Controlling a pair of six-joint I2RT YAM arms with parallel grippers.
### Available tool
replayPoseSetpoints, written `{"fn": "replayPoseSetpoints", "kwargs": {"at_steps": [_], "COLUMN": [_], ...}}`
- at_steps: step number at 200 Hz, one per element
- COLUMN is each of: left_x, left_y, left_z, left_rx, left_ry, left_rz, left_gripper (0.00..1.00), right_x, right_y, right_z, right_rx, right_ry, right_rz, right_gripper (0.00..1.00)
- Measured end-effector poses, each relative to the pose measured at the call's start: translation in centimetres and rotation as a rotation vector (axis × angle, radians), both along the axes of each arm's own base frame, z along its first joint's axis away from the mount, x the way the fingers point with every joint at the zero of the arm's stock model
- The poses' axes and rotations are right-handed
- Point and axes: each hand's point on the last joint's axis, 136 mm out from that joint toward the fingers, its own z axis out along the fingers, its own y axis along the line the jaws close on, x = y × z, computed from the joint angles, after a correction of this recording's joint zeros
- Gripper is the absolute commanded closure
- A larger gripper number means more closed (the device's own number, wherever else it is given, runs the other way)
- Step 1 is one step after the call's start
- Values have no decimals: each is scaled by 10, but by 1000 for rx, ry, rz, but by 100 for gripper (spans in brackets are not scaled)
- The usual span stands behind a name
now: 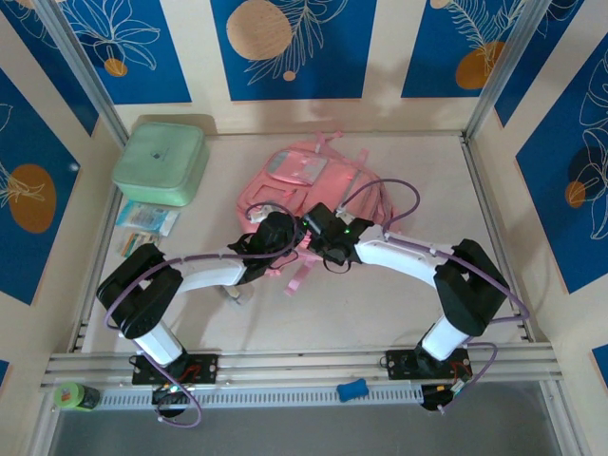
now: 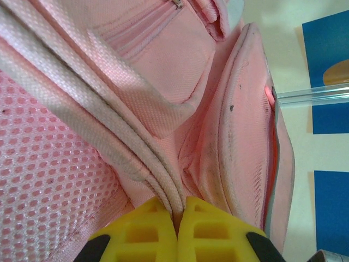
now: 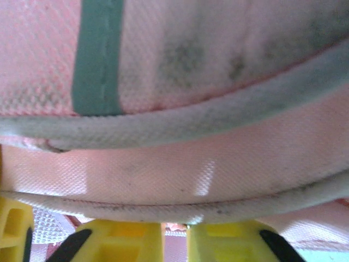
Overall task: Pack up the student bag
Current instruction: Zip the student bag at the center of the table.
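Toward the far edge of the table [image 1: 399,304], a little left of centre, the student bag [image 1: 309,176] lies flat on the pale beige surface, its straps trailing toward the near edge. At the far left corner sits a mint-green box [image 1: 161,163], with a few small packets [image 1: 147,218] just beside it on the near side. Cream walls with blue panels [image 1: 285,47], drawn over with white flowers and orange discs, close in the table on three sides. A metal rail [image 1: 304,366] runs along the near edge, carrying a small green object [image 1: 76,395] at its left end and a blue one [image 1: 351,389] near the middle.

The left gripper [image 2: 177,210] is pinched tight on a pink strap [image 2: 109,125] of the student bag. The right gripper [image 3: 175,224] shows a narrow gap against the bag's edge; whether it grips cannot be told.
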Motion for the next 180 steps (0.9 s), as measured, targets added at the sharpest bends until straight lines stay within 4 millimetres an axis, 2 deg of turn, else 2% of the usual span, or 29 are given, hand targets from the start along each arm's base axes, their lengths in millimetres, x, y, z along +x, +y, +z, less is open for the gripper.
{"fn": "replayPoseSetpoints", "kwargs": {"at_steps": [34,61,100,180], "left_x": [0,0,0,-1], "left_y": [0,-1,-1,0], "left_z": [0,1,0,-1], "left_rx": [-3,-7,1,21], "left_ry": [2,2,0,-6], "left_rz": [-6,-10,-19,-28], "left_gripper": [100,100,100,100], "right_x": [-10,-9,-7,1], "right_y": [-15,-16,-19,-16], "right_z": [8,12,2,-17], "right_rx": [-38,-60,-117,-174], "right_ry": [-14,-29,1,14], "right_rz": [43,118,164,224], "right_gripper": [89,86,79,75]}}
